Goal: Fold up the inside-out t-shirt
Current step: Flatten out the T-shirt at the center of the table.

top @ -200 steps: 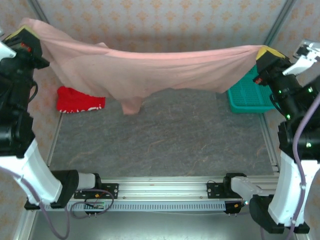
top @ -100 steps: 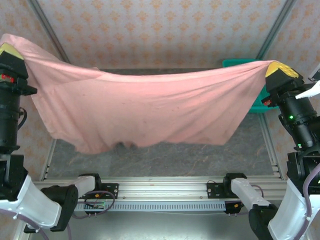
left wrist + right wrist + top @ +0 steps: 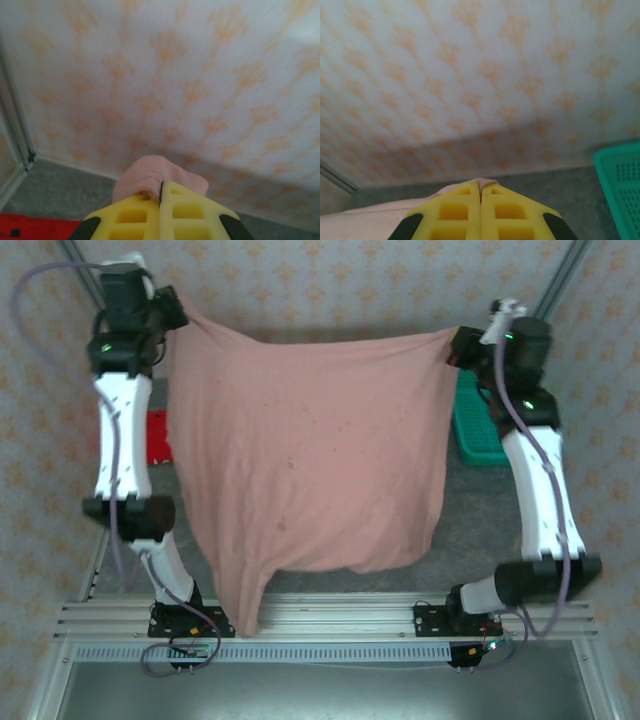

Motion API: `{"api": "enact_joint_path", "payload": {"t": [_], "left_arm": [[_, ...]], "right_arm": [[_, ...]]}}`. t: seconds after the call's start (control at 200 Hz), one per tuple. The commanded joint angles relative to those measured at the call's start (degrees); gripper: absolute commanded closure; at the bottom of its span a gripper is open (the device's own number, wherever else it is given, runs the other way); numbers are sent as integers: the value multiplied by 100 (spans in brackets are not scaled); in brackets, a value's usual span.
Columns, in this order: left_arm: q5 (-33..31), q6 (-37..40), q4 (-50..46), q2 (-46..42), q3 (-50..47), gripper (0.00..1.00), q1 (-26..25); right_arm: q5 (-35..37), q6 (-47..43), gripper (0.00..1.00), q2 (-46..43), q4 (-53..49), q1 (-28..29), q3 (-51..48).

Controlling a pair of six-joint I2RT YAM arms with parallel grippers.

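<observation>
Right now the dusty salmon-pink soft cotton t-shirt point(image 3: 310, 460) hangs as a broad sheet between the two tools, its hem and one trailing sleeve drooping far below them toward the grey surface point(image 3: 475, 505). The left tool point(image 3: 161, 194) is pressed together on a small bunch of one top corner, and the right tool point(image 3: 480, 192) is pressed together on only a sliver of the other. That thin bite looks the likelier to slip if the arms pull apart or swing fast, dropping the cloth in a heap. Lowering unevenly could crease the dangling sleeve under the body, or drag cloth onto the bright red garment point(image 3: 157, 437) below the left tool or the green plastic basket point(image 3: 478, 430) below the right tool.
</observation>
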Motion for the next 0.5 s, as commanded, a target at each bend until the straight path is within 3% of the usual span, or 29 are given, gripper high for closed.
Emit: {"api": "enact_joint_path", "payload": {"t": [0.0, 0.055, 0.14, 0.18, 0.23, 0.285, 0.405, 0.495], "left_arm": [[-194, 156, -40, 1273, 1161, 98, -89], [-208, 131, -25, 2036, 1806, 92, -106], [-126, -100, 319, 2861, 2297, 65, -115], [-50, -191, 501, 3028, 2321, 58, -123], [-111, -257, 593, 3096, 2281, 41, -156], [-166, -270, 502, 3050, 2207, 30, -200], [-41, -455, 99, 2632, 1731, 23, -201], [-51, -701, -372, 1993, 934, 19, -261]], "right_arm": [[580, -287, 100, 1064, 608, 134, 354], [722, -284, 95, 1807, 697, 151, 754], [732, -236, 82, 2912, 541, 169, 1679], [733, -270, 77, 3364, 139, 181, 2301], [737, -306, 68, 3788, -363, 190, 2986], [605, -352, 66, 4016, -867, 217, 3458], [581, -492, 61, 3620, -1297, 363, 2958], [581, -433, 61, 2849, -1447, 456, 1771]]}}
